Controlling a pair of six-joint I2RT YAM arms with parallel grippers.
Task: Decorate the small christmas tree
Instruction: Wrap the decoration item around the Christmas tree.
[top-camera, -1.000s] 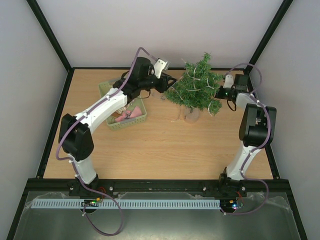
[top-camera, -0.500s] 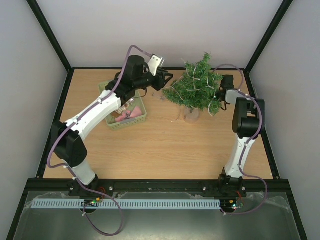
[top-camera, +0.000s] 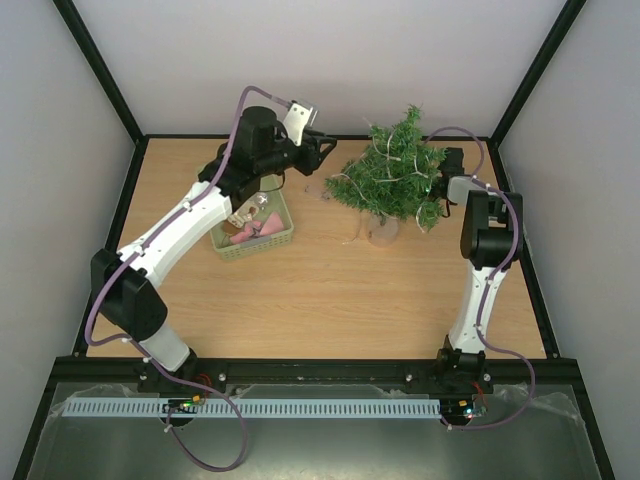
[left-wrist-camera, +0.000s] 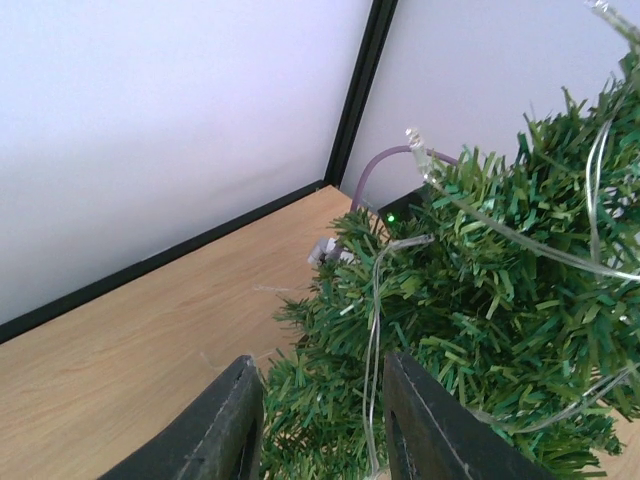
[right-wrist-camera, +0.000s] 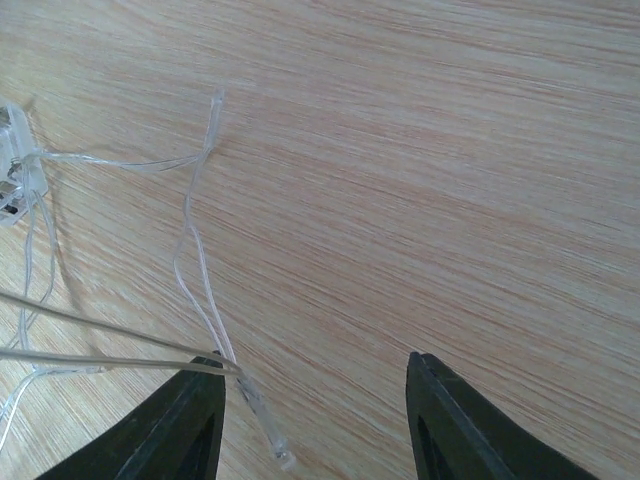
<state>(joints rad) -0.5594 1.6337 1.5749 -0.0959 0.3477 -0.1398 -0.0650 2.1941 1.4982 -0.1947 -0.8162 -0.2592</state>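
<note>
Since the earlier frame, the left pincer is drawn back from the small christmas tree, seated rear right on the counter. Both pincers are held apart, the right pincer above a clear wire.

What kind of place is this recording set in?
Probably a lab robot cell rather than a home: a wooden table boxed in by plain white walls and a black frame.

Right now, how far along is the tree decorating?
Done: a clear light string already drapes the small christmas tree. In hand: nothing; left gripper and right gripper stand open beside it. Left: loose wire on the table, pink ornaments in the basket.
</note>
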